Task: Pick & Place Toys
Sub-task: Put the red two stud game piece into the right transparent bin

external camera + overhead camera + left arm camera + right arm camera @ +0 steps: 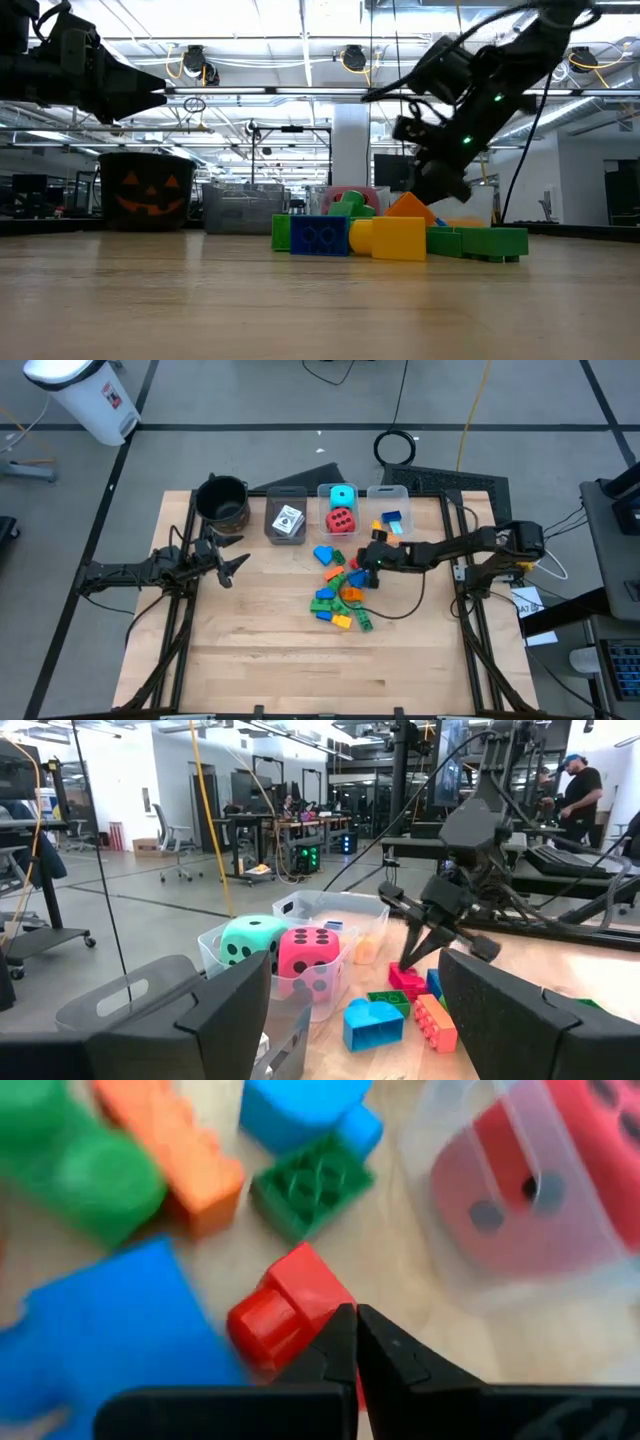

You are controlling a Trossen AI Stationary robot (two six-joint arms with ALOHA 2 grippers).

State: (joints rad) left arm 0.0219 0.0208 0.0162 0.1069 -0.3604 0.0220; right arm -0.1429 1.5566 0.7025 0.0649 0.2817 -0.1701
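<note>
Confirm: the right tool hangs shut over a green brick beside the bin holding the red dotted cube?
Not quite: the brick is red, not green. The right wrist view shows the right tool shut just above it, beside the bin holding the red dotted cube.

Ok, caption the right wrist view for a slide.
Shut right gripper poised over a red brick beside the bin holding the red cube.

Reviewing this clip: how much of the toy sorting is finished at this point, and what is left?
Partly done. The red dotted cube and cyan dotted cube sit in the middle clear bin, and a few bricks lie in the right bin. The right gripper is shut, tips at a red brick, nothing lifted. The left gripper waits open. A pile of bricks remains on the table.
</note>
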